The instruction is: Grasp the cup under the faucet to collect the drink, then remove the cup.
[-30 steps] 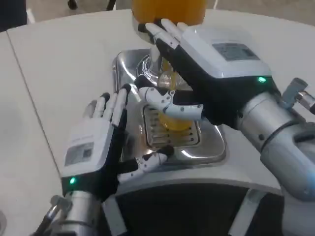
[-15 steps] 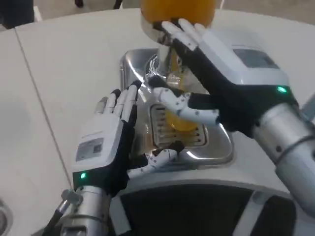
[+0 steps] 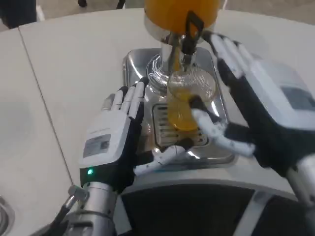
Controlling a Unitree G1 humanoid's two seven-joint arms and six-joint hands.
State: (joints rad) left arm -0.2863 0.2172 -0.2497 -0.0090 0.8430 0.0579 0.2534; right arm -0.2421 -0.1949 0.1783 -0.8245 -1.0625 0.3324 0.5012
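the white table (image 3: 74, 59) spreads out on all sides of the left hand (image 3: 115, 142). a thin dark seam (image 3: 42, 98) crosses the table on that hand's outer side, running away from the robot. a shiny steel tray (image 3: 135, 61) sits on the table between the left hand and the right hand (image 3: 266, 113), and its slotted grate (image 3: 160, 118) lies just beside the left hand's fingers. something dark (image 3: 17, 10) stands beyond the table's far edge, well apart from the left hand.
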